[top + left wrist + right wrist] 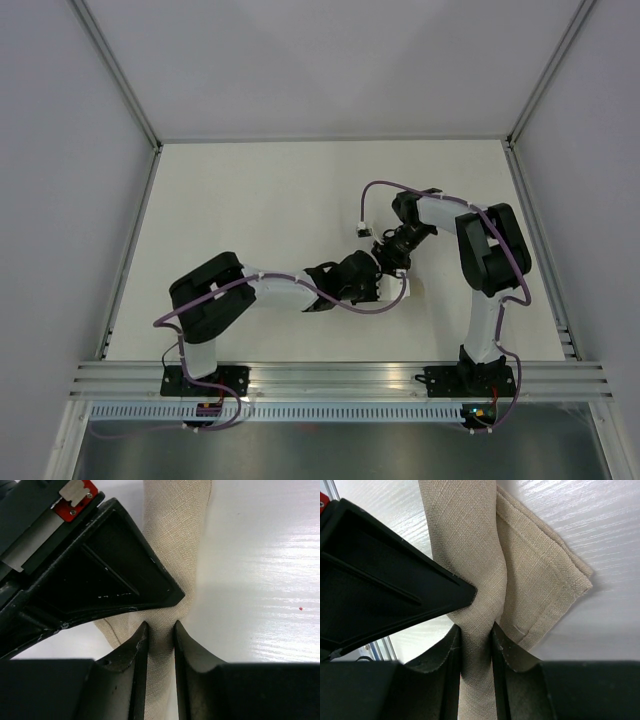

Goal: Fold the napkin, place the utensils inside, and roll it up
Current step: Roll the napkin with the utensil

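The tan napkin (175, 540) is gathered into a narrow roll on the white table. In the top view only a small beige bit (414, 289) shows beside the two wrists. My left gripper (160, 632) is shut on the roll, cloth filling the gap between its fingers. My right gripper (476, 635) is shut on the same roll, with a folded hemmed corner (555, 580) lying to its right. The two grippers meet tip to tip (385, 272) right of the table's centre. Each wrist view shows the other's black finger (110, 575) (385, 575) close by. No fork is visible.
The white table (250, 200) is bounded by grey walls with metal rails at the left (128, 250) and right (540, 250). Purple cables (385, 185) loop over the arms. A small white connector (360, 228) hangs near the right arm.
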Controlling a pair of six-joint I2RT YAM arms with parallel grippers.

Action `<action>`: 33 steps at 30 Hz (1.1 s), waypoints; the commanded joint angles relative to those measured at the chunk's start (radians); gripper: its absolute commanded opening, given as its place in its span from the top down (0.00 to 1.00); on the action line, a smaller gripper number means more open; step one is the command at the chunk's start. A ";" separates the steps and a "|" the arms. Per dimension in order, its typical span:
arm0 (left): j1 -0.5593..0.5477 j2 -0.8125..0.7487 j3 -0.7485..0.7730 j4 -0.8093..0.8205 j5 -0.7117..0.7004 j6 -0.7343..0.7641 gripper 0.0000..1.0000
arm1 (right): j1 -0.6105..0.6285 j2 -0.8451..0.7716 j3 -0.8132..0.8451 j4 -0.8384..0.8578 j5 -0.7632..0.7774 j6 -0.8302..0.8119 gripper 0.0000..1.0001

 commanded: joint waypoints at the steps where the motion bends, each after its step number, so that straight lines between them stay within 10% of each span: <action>1: 0.027 0.077 0.010 -0.113 0.126 -0.096 0.98 | 0.012 0.036 -0.057 0.089 0.096 -0.039 0.69; 9: 0.087 0.092 0.056 -0.224 0.304 -0.144 0.98 | -0.030 -0.075 -0.061 0.099 0.038 0.011 0.40; 24: 0.198 0.179 0.221 -0.476 0.542 -0.171 0.98 | -0.281 -0.312 -0.129 0.211 -0.085 0.128 0.30; 33: 0.311 0.344 0.447 -0.754 0.786 -0.190 0.98 | -0.346 -0.812 -0.548 0.591 -0.013 0.143 0.26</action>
